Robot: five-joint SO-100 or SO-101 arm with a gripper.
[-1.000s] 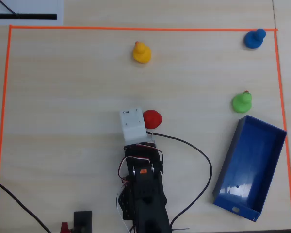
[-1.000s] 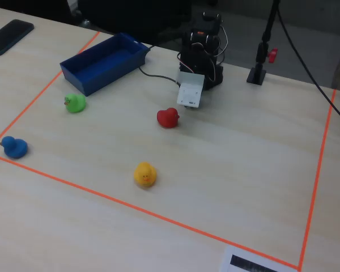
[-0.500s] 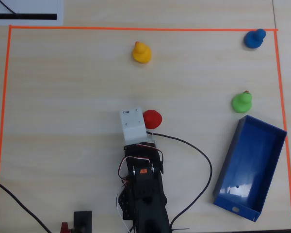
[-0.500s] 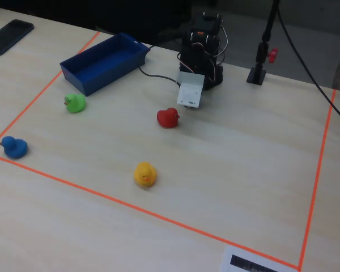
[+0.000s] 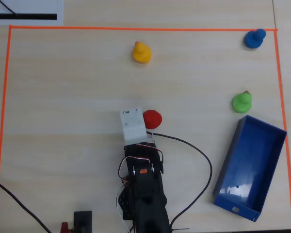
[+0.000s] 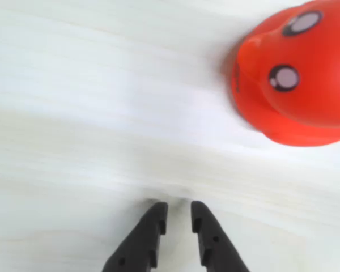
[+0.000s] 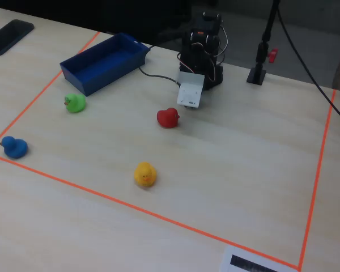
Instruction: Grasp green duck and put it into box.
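Seen from the overhead view, going left to right, a pale wooden table (image 5: 63, 97) was marked off by orange tape (image 5: 5, 97). The arm (image 5: 143, 189) reached up from the near edge at centre, its white wrist block just left of a red duck (image 5: 152, 119). A yellow duck (image 5: 141, 52) sat farther away, a little left of the red one. On the right lay the green duck (image 5: 242, 101), with the blue duck (image 5: 254, 38) beyond it in the far corner and the box (image 5: 231, 160), empty, just near of the green duck.

In the wrist view the gripper (image 6: 177, 211) showed two dark fingertips close together with only a narrow slit between them, holding nothing; whether they were fully pressed together was hard to tell from this angle. The red duck (image 6: 297, 73) filled the upper right of that view.

The task appeared to be at its first step: the approach had not yet reached the target. The green duck lay well apart from the gripper, off to the right and slightly farther away. The next move would call for swinging right, past the red duck, spreading the jaws, and lowering over the green duck.
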